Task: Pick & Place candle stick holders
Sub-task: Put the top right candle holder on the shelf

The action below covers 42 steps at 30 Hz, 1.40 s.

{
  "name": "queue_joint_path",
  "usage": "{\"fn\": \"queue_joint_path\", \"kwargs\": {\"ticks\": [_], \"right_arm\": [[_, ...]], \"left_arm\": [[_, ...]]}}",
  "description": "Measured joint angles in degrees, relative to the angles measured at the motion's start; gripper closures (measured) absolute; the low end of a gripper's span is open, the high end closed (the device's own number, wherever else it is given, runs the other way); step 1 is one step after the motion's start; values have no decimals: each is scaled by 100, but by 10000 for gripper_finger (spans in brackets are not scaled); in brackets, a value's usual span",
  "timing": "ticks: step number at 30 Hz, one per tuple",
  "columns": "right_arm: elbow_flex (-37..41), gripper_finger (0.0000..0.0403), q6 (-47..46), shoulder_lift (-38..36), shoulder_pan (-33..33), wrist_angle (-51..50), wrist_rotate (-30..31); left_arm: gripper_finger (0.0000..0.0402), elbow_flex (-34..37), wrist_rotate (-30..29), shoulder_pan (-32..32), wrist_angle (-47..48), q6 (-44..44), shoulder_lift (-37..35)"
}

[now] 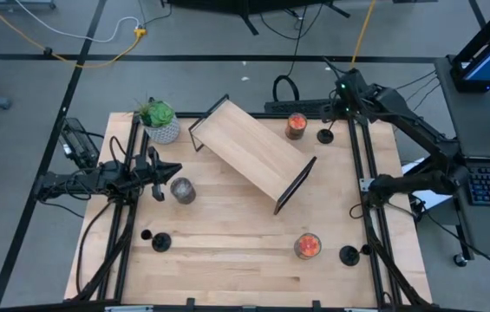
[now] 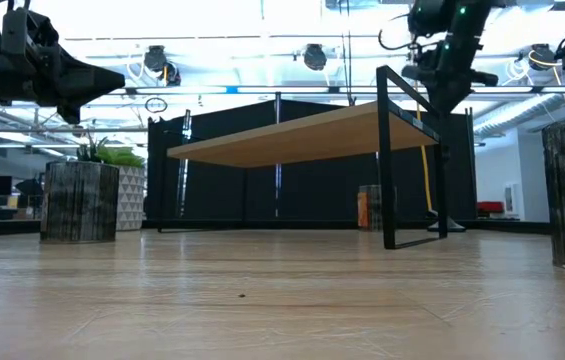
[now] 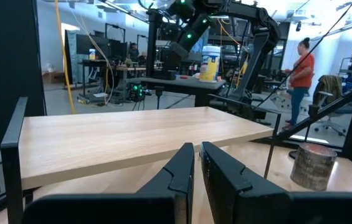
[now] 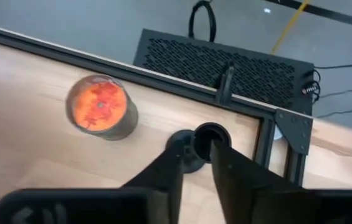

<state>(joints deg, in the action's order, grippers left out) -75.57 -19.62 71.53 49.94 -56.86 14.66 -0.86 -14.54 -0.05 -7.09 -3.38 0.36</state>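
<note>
My right tool [image 4: 202, 155] hangs over the far right corner of the surface [image 1: 227, 251], pointing down at a slant towards a candle stick holder [image 4: 194, 151] that stands just beside an orange jar candle [image 4: 101, 109]. The fingers are above it with only a narrow gap between them; they do not grip it. I judge this is the grasp step on this first holder. Next I must pinch the thin stem squarely, lift straight up so the base clears the candle, and carry it, probably to the wooden shelf [image 1: 253, 152]. Two more holders wait at the near edge, one at left [image 1: 161, 242], one at right [image 1: 349, 255]. My left tool [image 1: 165, 171] waits clenched and empty beside the grey jar candle [image 1: 183, 191]
</note>
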Motion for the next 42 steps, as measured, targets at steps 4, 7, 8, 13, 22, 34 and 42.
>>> {"fn": "queue_joint_path", "kwargs": {"ticks": [4, 7, 8, 13, 22, 34, 42], "right_arm": [[0, 275, -87, 151, 131, -4, -1], [0, 246, -128, 264, 228, -87, -2], [0, 237, -130, 299, 269, -111, 0], [0, 204, -178, 459, 523, -134, -260], [0, 199, -146, 554, 893, -175, -586], [4, 207, -66, 616, 1160, -273, -748], [4, 208, -45, 959, 1160, -194, -748]], "left_arm": [[366, 0, 1, 0, -2, -4, 0], [366, 0, 2, 0, -2, -14, 0], [366, 0, 2, 0, -2, -23, 0], [366, 0, 2, 0, -2, -35, 0], [366, 0, 4, 2, -3, -42, 0], [366, 0, 4, 2, -4, -57, 0], [366, 0, 4, 2, -4, -52, 0]]}}
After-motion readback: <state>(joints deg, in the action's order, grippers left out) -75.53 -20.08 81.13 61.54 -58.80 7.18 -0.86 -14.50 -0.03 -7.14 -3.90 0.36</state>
